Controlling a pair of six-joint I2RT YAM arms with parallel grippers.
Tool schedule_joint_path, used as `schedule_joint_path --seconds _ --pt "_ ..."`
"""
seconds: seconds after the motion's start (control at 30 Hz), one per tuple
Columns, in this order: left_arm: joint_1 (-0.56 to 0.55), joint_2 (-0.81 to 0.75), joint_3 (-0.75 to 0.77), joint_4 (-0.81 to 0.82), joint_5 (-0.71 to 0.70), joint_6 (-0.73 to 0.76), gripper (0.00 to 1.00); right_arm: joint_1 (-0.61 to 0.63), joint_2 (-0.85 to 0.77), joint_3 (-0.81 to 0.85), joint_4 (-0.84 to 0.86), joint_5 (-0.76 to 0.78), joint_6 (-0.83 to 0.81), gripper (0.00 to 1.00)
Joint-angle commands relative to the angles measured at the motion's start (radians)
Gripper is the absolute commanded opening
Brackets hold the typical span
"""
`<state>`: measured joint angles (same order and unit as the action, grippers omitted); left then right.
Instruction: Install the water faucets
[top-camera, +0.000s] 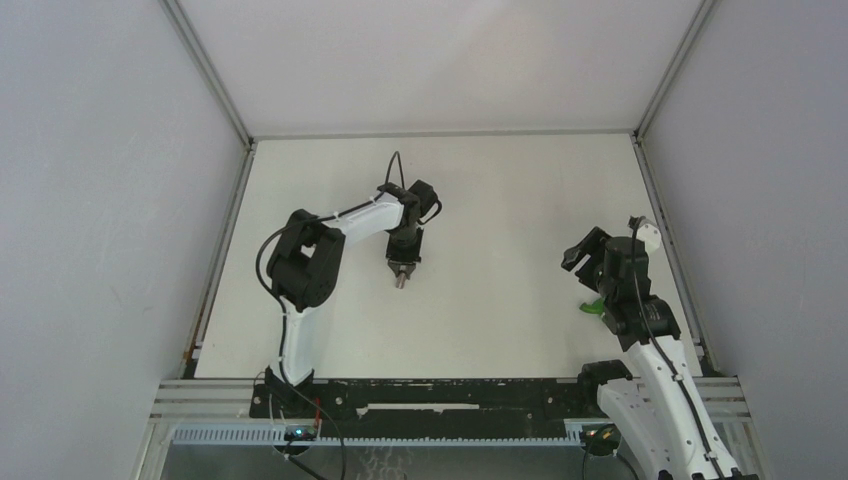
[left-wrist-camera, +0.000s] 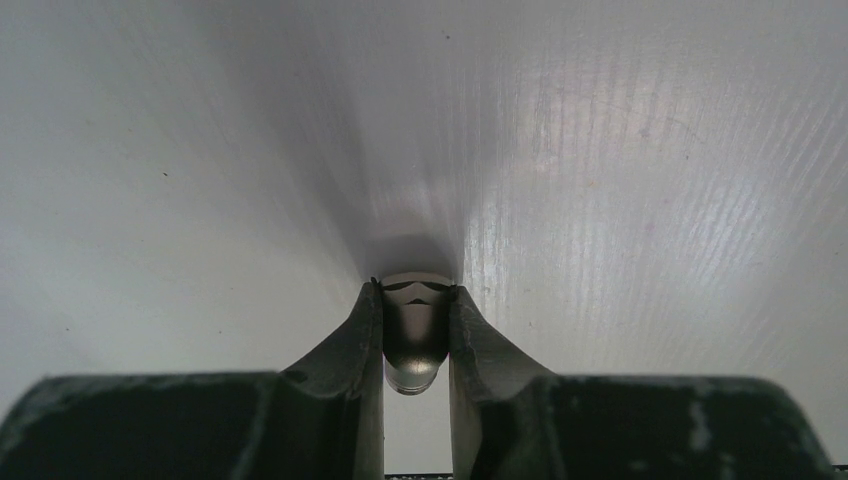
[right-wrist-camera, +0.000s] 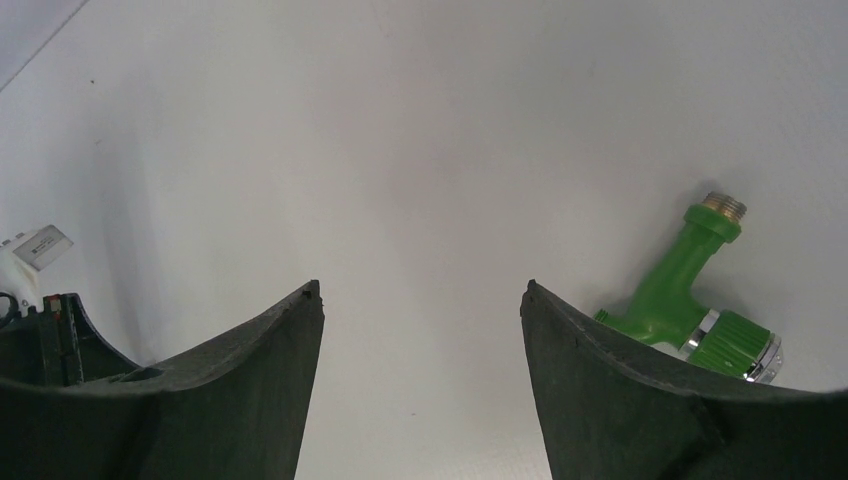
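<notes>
The bright-green tap (right-wrist-camera: 690, 300) lies on its side on the white table, its brass threaded end pointing away and its round knob partly behind my right finger. My right gripper (right-wrist-camera: 420, 290) is open and holds nothing, and the tap lies just outside its right finger. From above, only a sliver of the tap (top-camera: 592, 306) shows beside the right arm, under the right gripper (top-camera: 585, 262). My left gripper (left-wrist-camera: 416, 292) is shut on the small grey metal fitting (left-wrist-camera: 415, 335), tips down near the table. In the top view the left gripper (top-camera: 402, 280) is at the table's middle.
White enclosure walls (top-camera: 120, 200) stand round the table on the left, back and right. A black and aluminium rail (top-camera: 450, 395) runs along the near edge between the arm bases. A small white tag (right-wrist-camera: 35, 250) shows at the left edge of the right wrist view.
</notes>
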<state>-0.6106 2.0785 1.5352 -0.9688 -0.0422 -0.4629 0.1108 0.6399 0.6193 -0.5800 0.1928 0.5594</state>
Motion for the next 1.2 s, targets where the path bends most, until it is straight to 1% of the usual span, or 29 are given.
schedule_joint_path --seconds 0.0,0.2,0.33,0.43,0.47,0.53,0.63,0.73,0.8,0.9,0.93,1.0,1.07,1.17 --pt "-0.005 0.048 0.059 0.001 -0.001 0.041 0.25 -0.006 -0.014 0.008 0.003 -0.003 -0.006 0.78" --pt "-0.003 0.073 0.082 -0.005 -0.014 0.058 0.39 -0.009 -0.041 0.008 -0.011 -0.003 -0.011 0.78" --pt "-0.002 0.072 0.103 -0.010 -0.017 0.061 0.43 -0.011 -0.060 0.015 -0.038 0.014 -0.013 0.78" --pt "-0.001 0.046 0.112 -0.011 -0.020 0.064 0.57 -0.017 -0.057 0.029 -0.078 0.051 -0.012 0.78" --pt "-0.001 0.035 0.114 -0.012 -0.021 0.064 0.60 -0.020 -0.052 0.032 -0.093 0.069 -0.006 0.78" --pt "-0.001 -0.013 0.112 0.002 0.006 0.061 0.62 -0.028 -0.035 0.039 -0.112 0.086 0.019 0.78" --pt "-0.001 -0.077 0.101 0.032 0.034 0.052 0.72 -0.045 0.014 0.036 -0.143 0.146 0.097 0.79" --pt "0.002 -0.126 0.124 0.024 0.030 0.050 0.78 -0.100 0.101 0.040 -0.198 0.174 0.165 0.80" --pt "0.008 -0.167 0.128 0.041 0.019 0.048 0.80 -0.169 0.141 0.024 -0.209 0.167 0.211 0.79" --pt "0.033 -0.240 0.095 0.108 0.034 0.033 0.81 -0.244 0.159 -0.027 -0.158 0.116 0.226 0.79" --pt "0.041 -0.263 0.088 0.124 0.068 0.031 0.81 -0.274 0.168 -0.035 -0.151 0.110 0.231 0.79" --pt "0.060 -0.320 0.066 0.164 0.081 0.032 0.81 -0.327 0.195 -0.036 -0.156 0.112 0.241 0.78" --pt "0.086 -0.385 0.014 0.231 0.105 0.012 0.81 -0.362 0.232 -0.039 -0.136 0.118 0.230 0.78" --pt "0.136 -0.471 -0.075 0.337 0.184 -0.020 0.81 -0.429 0.337 -0.036 -0.084 0.053 0.184 0.78"
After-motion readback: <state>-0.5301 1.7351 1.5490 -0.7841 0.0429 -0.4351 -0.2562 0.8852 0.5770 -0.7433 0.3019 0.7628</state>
